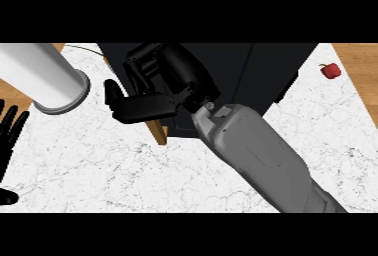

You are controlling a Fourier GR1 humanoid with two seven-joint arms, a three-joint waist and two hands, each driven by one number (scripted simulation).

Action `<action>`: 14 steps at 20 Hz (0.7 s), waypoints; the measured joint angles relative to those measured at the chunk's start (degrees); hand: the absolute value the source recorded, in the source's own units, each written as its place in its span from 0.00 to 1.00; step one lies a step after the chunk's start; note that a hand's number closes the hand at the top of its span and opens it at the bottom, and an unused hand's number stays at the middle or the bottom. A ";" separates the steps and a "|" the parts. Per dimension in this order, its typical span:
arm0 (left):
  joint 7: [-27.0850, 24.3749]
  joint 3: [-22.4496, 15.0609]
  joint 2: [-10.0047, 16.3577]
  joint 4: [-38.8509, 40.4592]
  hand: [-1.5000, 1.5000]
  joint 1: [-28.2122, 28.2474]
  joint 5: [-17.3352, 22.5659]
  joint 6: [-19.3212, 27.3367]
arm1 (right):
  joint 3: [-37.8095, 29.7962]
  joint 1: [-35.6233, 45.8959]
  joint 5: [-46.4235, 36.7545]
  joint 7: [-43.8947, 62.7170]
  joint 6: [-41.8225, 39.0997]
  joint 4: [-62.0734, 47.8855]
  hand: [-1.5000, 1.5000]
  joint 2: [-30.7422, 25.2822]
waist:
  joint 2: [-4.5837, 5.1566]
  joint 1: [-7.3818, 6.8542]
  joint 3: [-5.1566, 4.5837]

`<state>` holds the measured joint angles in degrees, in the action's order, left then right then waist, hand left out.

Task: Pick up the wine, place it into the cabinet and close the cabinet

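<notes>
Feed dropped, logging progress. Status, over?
Left hand open, resting at left edge. Right hand at cabinet, its door looks ajar. Wine not in sight. White cylinder left of cabinet, apart.

Marbled counter (88, 165) bears dark cabinet (251, 70) and (far right) red fruit (331, 70).

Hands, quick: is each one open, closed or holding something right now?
Left hand: open, holding nothing, resting at the view's left edge.
Right hand: up at the cabinet; open or closed cannot be told.
</notes>
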<state>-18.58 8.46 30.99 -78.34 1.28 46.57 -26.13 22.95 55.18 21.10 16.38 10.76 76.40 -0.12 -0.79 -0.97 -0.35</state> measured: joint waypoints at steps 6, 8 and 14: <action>0.39 1.11 0.39 1.09 0.00 -0.51 0.10 -1.33 | -0.98 -0.02 -0.45 -5.04 -5.73 -3.47 1.00 -0.58 | -0.85 -0.31 -0.24; 0.67 0.84 0.08 0.57 0.00 -1.17 -0.21 -0.81 | -1.23 0.20 -0.66 -6.18 -6.91 -4.48 1.00 -0.79 | -1.00 -0.45 -0.28; 1.49 0.42 -0.19 -0.18 0.00 -1.52 -0.07 -1.30 | -1.75 0.24 -1.32 -9.57 -9.51 -6.57 1.00 -1.32 | -1.41 -0.93 -0.41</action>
<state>-17.09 8.88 30.80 -78.52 -0.24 46.50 -27.43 21.20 55.42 19.77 6.80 1.26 69.83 -1.44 -2.20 -1.89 -0.76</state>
